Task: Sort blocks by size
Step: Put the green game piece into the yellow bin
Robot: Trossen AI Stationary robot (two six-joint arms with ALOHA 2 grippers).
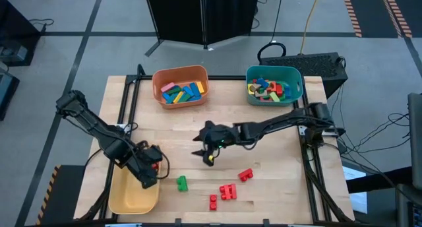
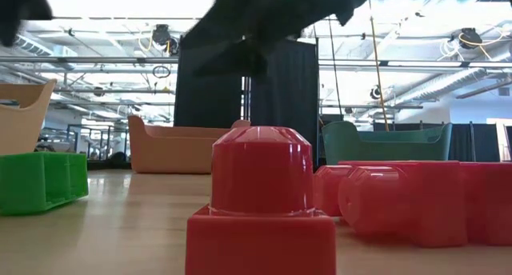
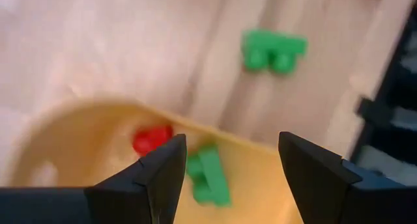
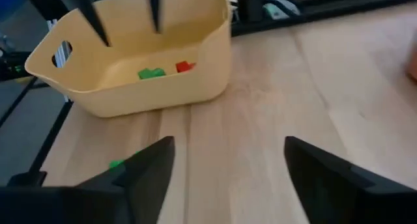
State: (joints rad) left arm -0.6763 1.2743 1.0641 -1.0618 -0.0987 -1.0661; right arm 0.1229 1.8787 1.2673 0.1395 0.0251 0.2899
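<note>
My left gripper (image 1: 150,173) hangs open and empty over the yellow bin (image 1: 132,195), its fingers (image 3: 171,160) pointing steeply down. A red block (image 3: 152,139) and a green block (image 3: 208,175) lie on the bin's floor. My right gripper (image 1: 207,152) is open over the middle of the table, and the right wrist view shows nothing between its fingers (image 4: 151,160). A small yellow bit (image 1: 210,160) shows at its near side; what it is I cannot tell. A green block (image 1: 181,183) and three red blocks (image 1: 246,175) (image 1: 227,192) (image 1: 213,201) lie on the table near the front edge.
An orange bin (image 1: 180,86) and a teal bin (image 1: 273,84), each with several blocks, stand at the table's far edge. The yellow bin's wall (image 4: 130,87) faces my right gripper across bare wood. A black frame rail (image 1: 128,108) runs along the table's left side.
</note>
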